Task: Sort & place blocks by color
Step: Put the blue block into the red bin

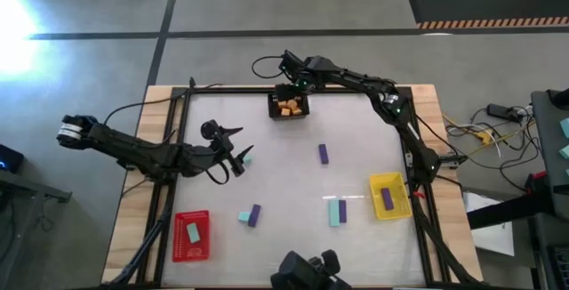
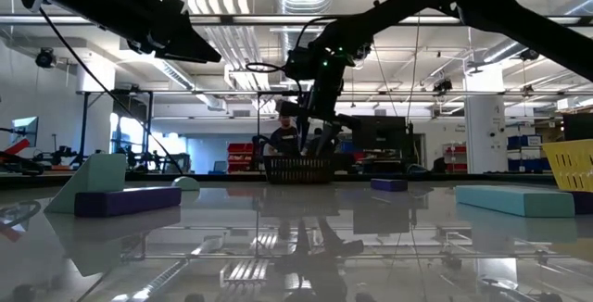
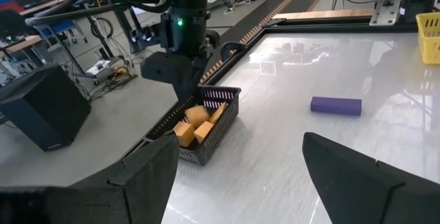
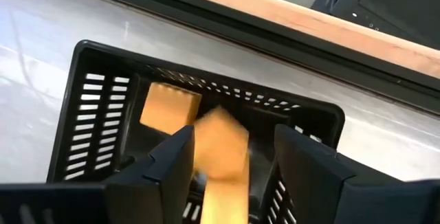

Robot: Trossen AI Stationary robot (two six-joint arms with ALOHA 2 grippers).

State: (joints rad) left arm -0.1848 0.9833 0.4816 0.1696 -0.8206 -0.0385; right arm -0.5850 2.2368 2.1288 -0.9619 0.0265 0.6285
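Note:
My right gripper (image 1: 292,88) hangs open over the black tray (image 1: 274,112) at the table's far edge, which holds several orange blocks (image 3: 194,123). In the right wrist view one orange block (image 4: 221,157) shows blurred between the fingers above the tray's inside. My left gripper (image 1: 238,158) hovers open left of the table's middle, beside a teal block (image 1: 248,156), and holds nothing (image 3: 239,141). A purple block (image 1: 324,154) lies flat at mid-table. A teal block (image 1: 244,217) and a purple block (image 1: 255,214) lie side by side near the front, and another teal block (image 1: 336,212) lies to their right. My right gripper points down into the black tray with the orange block (image 4: 221,157) between its fingers. The block sits close to one finger (image 4: 180,157) and leaves a gap to the other. I cannot tell whether it touches either finger.
A red tray (image 1: 203,247) with a teal block sits at the near left. A yellow tray (image 1: 388,183) with a purple block sits at the near right. A black frame runs around the white table top. Cables lie past the right edge.

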